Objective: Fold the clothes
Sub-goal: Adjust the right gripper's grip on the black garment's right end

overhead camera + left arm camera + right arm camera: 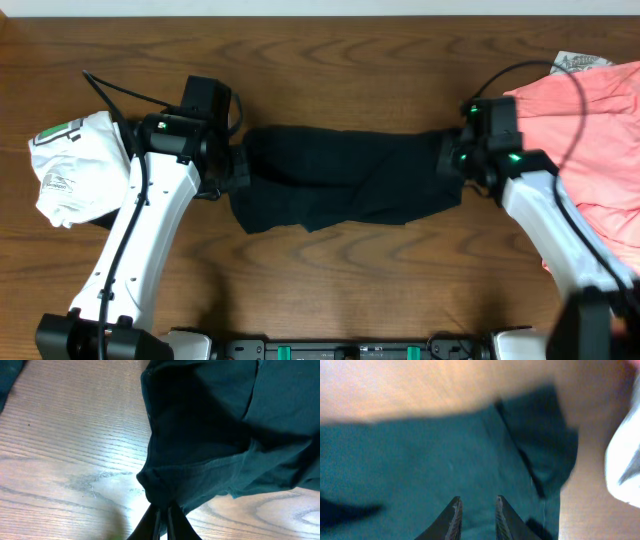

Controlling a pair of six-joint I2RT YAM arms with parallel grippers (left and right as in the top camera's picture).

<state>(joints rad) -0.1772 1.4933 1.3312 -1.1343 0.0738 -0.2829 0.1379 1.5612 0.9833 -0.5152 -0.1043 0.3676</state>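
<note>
Tabletop (pixel 330 40), brown woodgrain, under black shirt (pixel 340 185)

Left arm (pixel 140 240): smooth white rounded shells, black joints, left of the black shirt (pixel 340 185).
Right arm (pixel 545 215): matching white shells, right of the shirt.
Wrist housings (pixel 205 100): black boxes with small green lights, at each shirt end.
Cables (pixel 110 90): thin, black, looping off both wrists.
Left gripper (pixel 164 512): slim black tapered fingers.
Right gripper (pixel 476 505): black fingers, paler edges.
</note>
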